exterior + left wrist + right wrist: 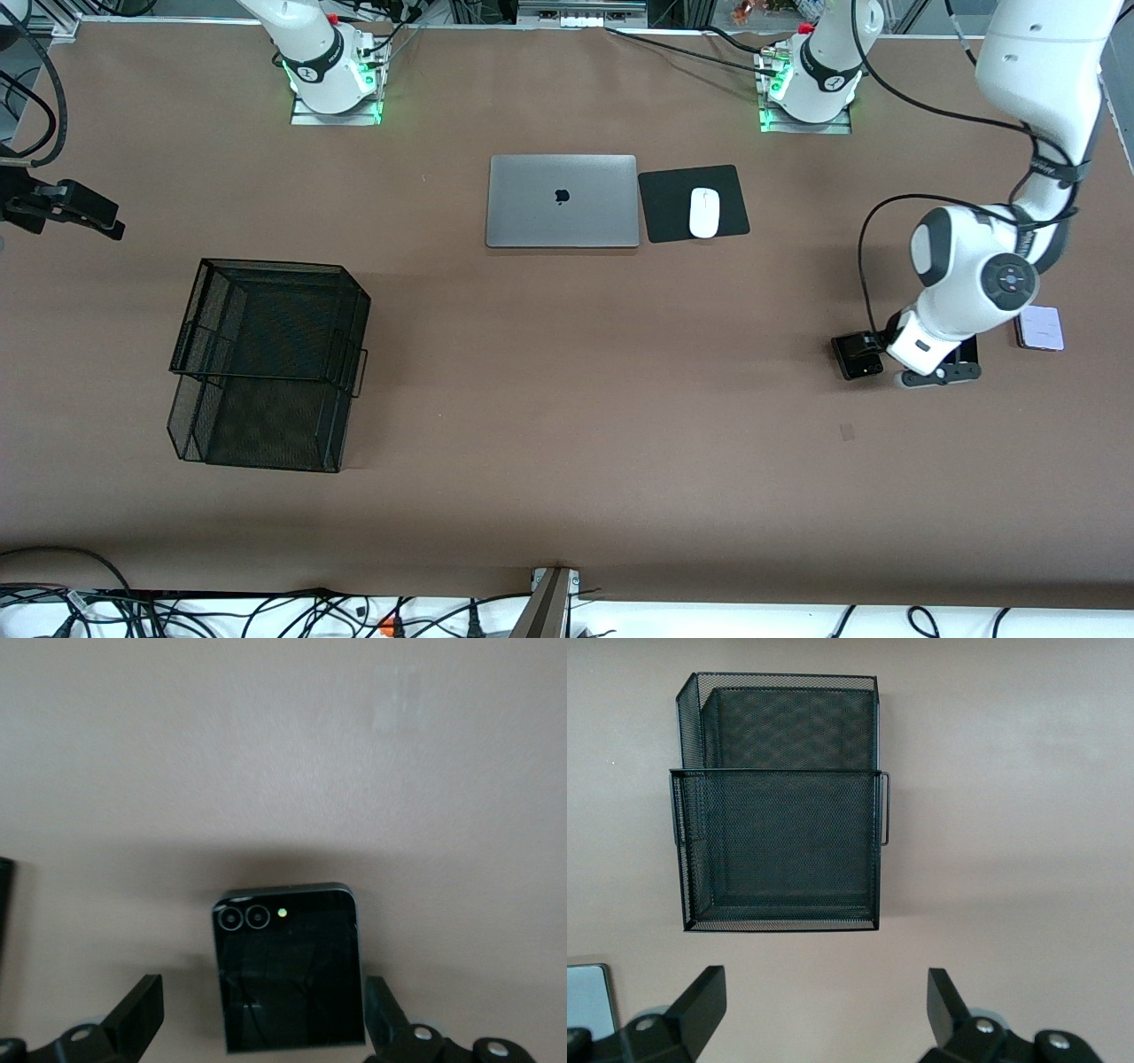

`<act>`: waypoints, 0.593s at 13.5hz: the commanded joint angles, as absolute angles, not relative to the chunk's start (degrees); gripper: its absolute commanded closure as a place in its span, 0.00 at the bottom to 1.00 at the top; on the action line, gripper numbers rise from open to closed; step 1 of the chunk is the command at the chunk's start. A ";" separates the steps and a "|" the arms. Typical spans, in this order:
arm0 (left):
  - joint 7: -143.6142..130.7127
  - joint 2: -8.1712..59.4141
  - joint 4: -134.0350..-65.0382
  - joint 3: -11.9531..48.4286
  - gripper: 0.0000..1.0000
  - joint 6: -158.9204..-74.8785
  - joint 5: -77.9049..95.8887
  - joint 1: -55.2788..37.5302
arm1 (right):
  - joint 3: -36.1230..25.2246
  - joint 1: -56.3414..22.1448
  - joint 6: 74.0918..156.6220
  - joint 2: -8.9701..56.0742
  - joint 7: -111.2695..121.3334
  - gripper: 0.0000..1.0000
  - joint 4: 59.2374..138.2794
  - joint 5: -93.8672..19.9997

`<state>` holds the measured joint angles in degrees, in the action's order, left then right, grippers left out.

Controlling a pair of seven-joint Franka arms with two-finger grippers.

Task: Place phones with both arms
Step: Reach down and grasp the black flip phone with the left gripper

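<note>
Front view: left hand (pixel 939 376) low at the left arm's end of the table (pixel 567 461), between the black folded phone (pixel 858 356) and the pale lavender phone (pixel 1039 328); the silver laptop (pixel 563 201) carries a dark apple logo, no readable writing. Left wrist view: left hand (pixel 263 1014) released, fingers (pixel 137 1014) straddling the folded phone (pixel 290 980), 2 camera rings showing. Right wrist view: right hand (pixel 826 1010) released, waiting above the black mesh basket (pixel 780 850).

table (pixel 567 399) | laptop (pixel 562 201) | mouse pad (pixel 673 217) | mesh basket (pixel 266 363) | phones (pixel 858 355)
</note>
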<state>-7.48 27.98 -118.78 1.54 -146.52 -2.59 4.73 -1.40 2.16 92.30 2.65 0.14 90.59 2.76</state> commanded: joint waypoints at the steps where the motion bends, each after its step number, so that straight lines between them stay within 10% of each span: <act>1: -7.29 28.65 -119.79 2.02 0.00 -148.62 -1.23 4.75 | -0.62 2.99 91.93 2.72 -0.26 0.00 90.09 2.29; 8: -9.04 30.50 -119.71 2.90 0.00 -149.85 -0.88 4.75 | -0.62 2.99 91.93 2.72 -0.26 0.00 90.09 2.29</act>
